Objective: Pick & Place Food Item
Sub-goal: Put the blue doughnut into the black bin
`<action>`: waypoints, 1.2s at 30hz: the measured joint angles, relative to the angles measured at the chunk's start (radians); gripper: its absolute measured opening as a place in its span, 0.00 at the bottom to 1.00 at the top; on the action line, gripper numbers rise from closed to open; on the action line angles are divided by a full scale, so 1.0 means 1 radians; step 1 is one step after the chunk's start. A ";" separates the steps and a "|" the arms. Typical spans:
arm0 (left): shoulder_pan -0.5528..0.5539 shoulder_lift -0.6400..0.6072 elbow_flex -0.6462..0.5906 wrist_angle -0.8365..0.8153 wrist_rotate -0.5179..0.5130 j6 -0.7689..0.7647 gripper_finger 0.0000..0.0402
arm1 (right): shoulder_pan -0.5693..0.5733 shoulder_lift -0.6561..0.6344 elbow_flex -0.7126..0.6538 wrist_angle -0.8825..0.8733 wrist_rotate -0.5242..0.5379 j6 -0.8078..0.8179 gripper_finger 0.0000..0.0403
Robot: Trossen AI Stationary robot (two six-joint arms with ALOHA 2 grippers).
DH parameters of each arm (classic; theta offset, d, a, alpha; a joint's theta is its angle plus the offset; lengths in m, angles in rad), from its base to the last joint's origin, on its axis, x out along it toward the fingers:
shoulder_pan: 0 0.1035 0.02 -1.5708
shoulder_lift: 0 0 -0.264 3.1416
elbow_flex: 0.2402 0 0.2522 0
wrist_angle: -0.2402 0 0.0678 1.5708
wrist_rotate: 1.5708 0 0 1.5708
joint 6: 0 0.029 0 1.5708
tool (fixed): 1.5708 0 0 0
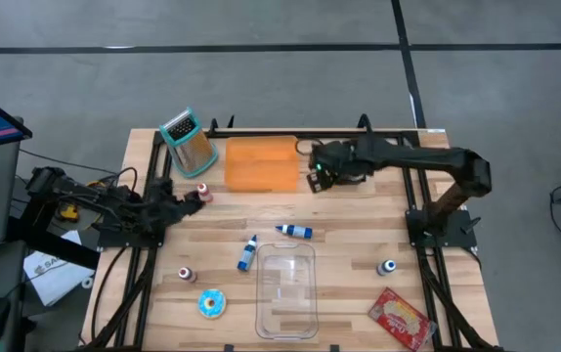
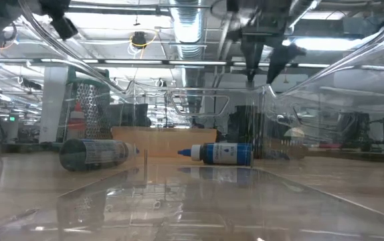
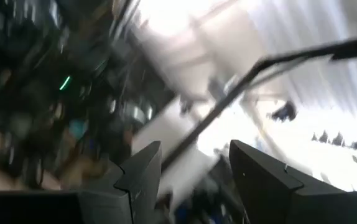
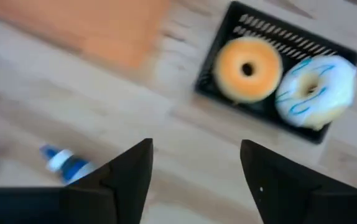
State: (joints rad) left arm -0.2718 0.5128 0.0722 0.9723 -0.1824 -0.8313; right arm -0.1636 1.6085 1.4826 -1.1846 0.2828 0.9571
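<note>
An orange-glazed donut (image 4: 247,68) and a white donut with blue stripes (image 4: 315,90) lie side by side in a black tray (image 4: 228,37) on the wooden table. My right gripper (image 4: 194,168) hovers open above the table just near of that tray, pointing steeply down, nothing between its fingers. In the high view my right gripper (image 1: 322,176) stands at the orange cutting board's (image 1: 261,163) right edge, and the arm covers the tray. My left gripper (image 1: 185,200) is moving, part open, at the table's left, tipped upward; a small red-capped bottle (image 1: 202,193) lies by its tip.
A clear container (image 1: 285,288) sits front centre, with two blue bottles (image 1: 295,231) (image 1: 248,252) just behind it. A grater (image 1: 188,140) stands far left. A blue-and-yellow donut (image 1: 212,303), two small bottles (image 1: 186,275) (image 1: 388,266) and a red packet (image 1: 401,318) lie near the front.
</note>
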 joint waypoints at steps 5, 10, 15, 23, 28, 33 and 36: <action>-0.038 0.048 0.136 -0.292 0.099 -0.036 0.46 | 0.136 -0.101 0.000 0.002 0.064 0.147 0.59; -0.043 0.149 0.380 -0.739 0.182 0.047 0.46 | 0.257 -0.181 0.001 -0.026 0.163 0.316 0.59; -0.043 0.309 0.638 -1.181 0.255 0.176 0.46 | 0.344 -0.221 0.001 -0.085 0.228 0.438 0.59; -0.131 0.575 0.855 -1.516 0.467 0.229 0.46 | 0.490 -0.232 0.001 -0.121 0.294 0.553 0.59; -0.275 0.700 0.896 -1.524 0.456 0.217 0.46 | 0.598 -0.232 0.001 -0.121 0.320 0.611 0.59; -0.404 0.820 0.932 -1.581 0.354 0.250 0.46 | 0.725 -0.241 0.001 -0.118 0.390 0.707 0.59; -0.441 0.892 0.960 -1.639 0.296 0.282 0.47 | 0.795 -0.243 0.001 -0.116 0.449 0.768 0.59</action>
State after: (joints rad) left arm -0.7128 1.4048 1.0321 -0.6666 0.1133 -0.5497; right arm 0.6313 1.3655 1.4834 -1.3010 0.7318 1.7253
